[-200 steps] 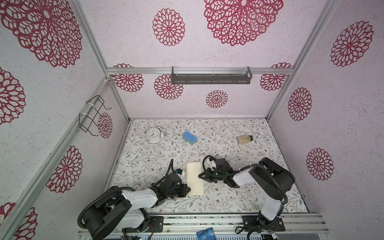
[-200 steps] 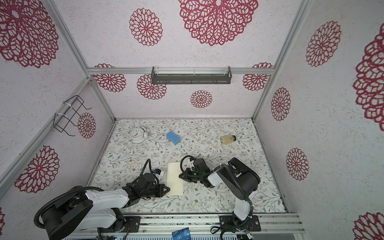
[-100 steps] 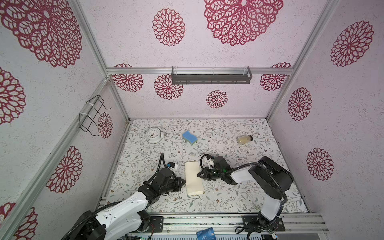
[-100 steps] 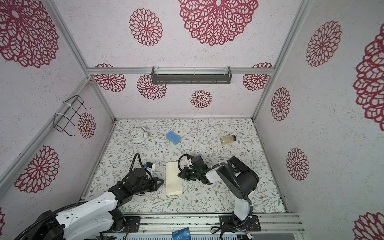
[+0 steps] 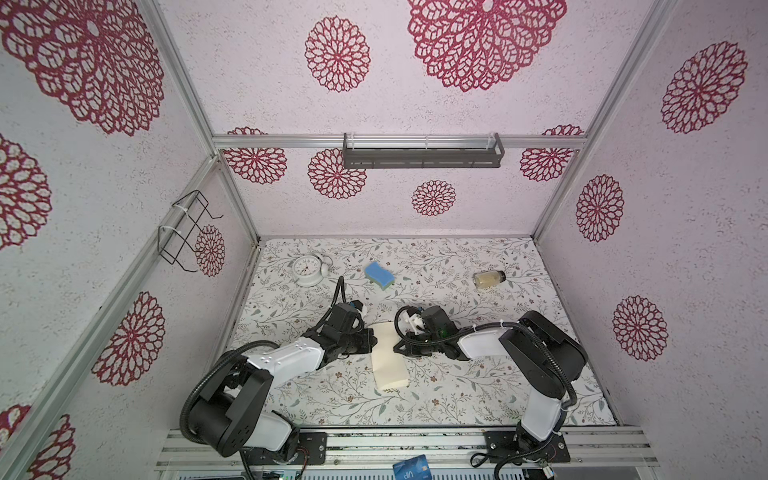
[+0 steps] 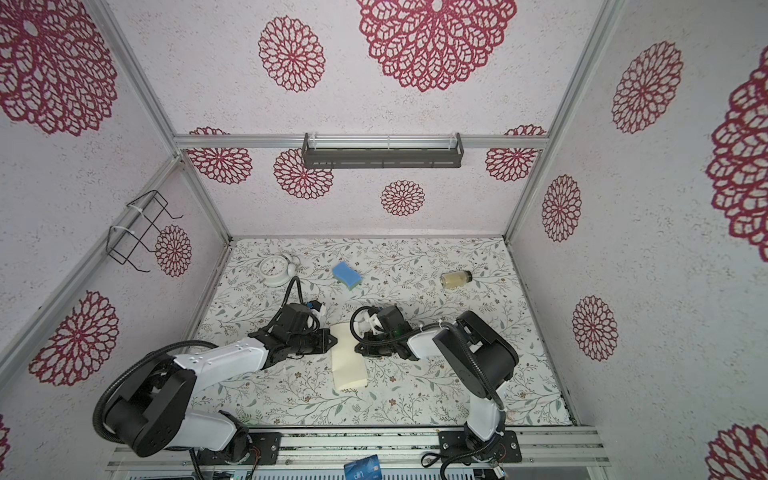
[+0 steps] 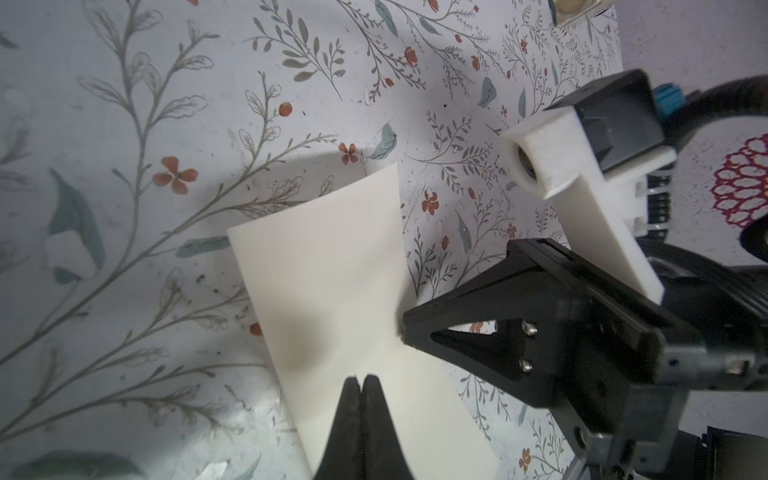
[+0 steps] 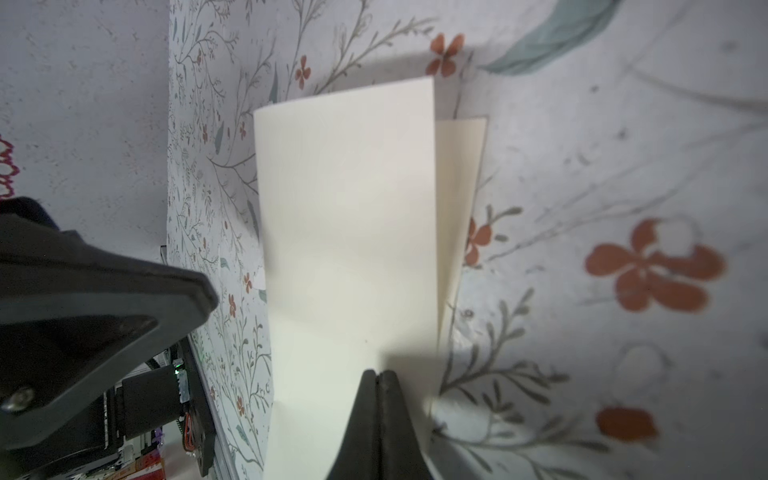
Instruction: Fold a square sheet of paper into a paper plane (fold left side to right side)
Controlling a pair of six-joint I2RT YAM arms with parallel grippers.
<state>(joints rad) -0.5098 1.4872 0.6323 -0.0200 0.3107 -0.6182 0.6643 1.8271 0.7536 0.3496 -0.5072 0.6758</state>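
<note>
Now, left end effector (image 7: 360, 380) clenched on nothing, tip over the folded square sheet of paper (image 7: 332, 270); right end effector (image 8: 379, 374) clenched too, facing it across the sheet. Beyond the right tip the lower layer peeks past the top one, so I'd square those edges, then press the crease flat against the worktop (image 7: 124, 124).

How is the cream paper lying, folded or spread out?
Folded: the paper is a narrow strip, with a second layer peeking out beneath.
</note>
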